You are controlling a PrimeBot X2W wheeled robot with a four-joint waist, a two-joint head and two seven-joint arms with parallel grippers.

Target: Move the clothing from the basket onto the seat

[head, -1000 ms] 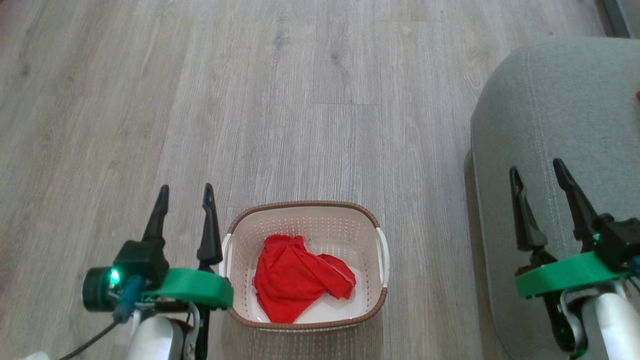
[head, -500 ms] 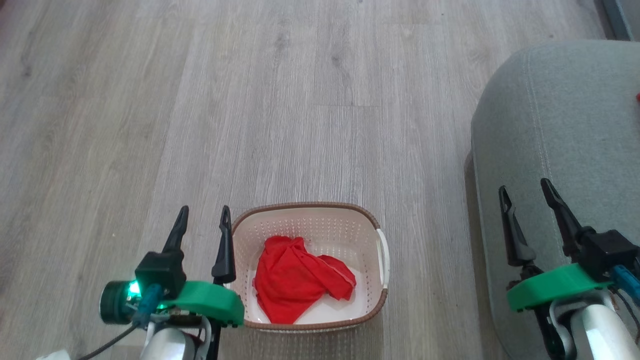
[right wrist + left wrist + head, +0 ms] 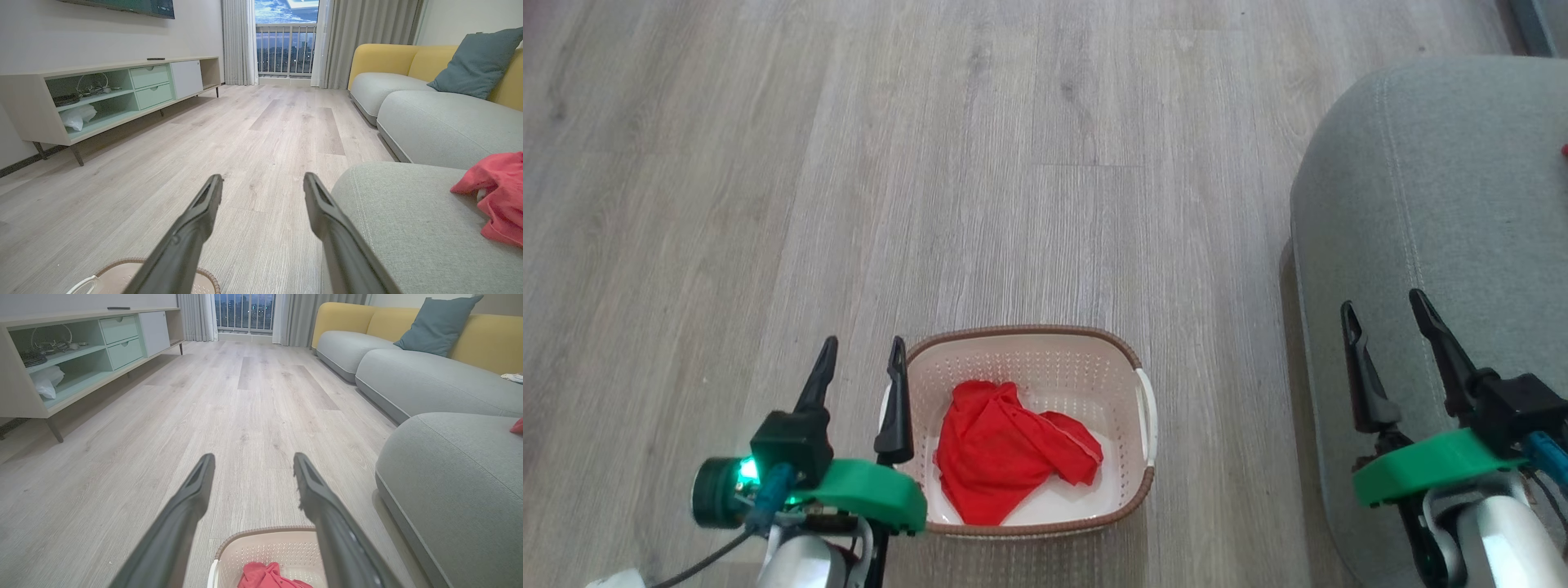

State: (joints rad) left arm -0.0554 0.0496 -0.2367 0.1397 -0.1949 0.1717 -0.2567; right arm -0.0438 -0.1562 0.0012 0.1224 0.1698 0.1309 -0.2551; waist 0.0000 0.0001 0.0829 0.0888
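Basket stands on the wood floor, between the two arms. One crumpled red piece of clothing lies inside it, on the bottom. Left pincer is spread and empty, just beside the basket's left side; its inner finger overlaps the left handle in the head view. Right pincer is spread and empty, over the near corner of the seat. A second red garment lies on the seat, at the right edge of the right wrist view.
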